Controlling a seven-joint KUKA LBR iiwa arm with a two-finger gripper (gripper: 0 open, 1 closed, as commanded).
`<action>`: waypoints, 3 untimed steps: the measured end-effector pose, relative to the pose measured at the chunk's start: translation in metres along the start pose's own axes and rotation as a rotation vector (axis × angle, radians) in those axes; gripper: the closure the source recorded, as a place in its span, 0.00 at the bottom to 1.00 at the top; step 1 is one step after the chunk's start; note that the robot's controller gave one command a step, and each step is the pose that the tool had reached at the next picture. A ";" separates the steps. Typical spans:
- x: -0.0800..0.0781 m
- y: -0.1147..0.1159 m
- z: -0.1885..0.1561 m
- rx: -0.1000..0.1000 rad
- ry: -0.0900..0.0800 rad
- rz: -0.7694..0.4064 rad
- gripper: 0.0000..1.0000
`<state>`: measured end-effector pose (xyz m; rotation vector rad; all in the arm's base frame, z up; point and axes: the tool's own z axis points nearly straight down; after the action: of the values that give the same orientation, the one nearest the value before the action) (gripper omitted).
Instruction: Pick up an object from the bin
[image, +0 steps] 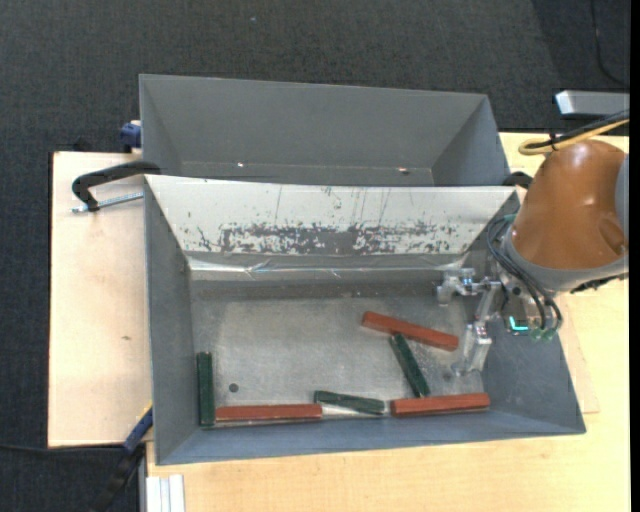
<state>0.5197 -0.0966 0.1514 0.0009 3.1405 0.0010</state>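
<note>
I have the gripper (476, 352) low at the right side of the grey bin (168, 330); whether it is open or closed I cannot tell. Just to its left lies a red stick (410, 331), apparently untouched, its long axis running leftward and slightly toward the far wall.

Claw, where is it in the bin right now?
In the camera view, the claw is at the bin's right side, just right of the slanted red stick and slanted green stick.

row of sticks (268, 411) @ bin (170, 330) front wall | pincer (474, 358) far R
</note>
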 end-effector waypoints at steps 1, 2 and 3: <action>-0.001 0.000 -0.001 0.000 -0.002 -0.001 0.00; -0.053 0.022 0.080 0.000 -0.009 -0.005 0.00; -0.047 0.031 0.034 0.000 -0.003 0.122 0.00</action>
<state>0.5671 -0.0657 0.1169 0.1927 3.1317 0.0015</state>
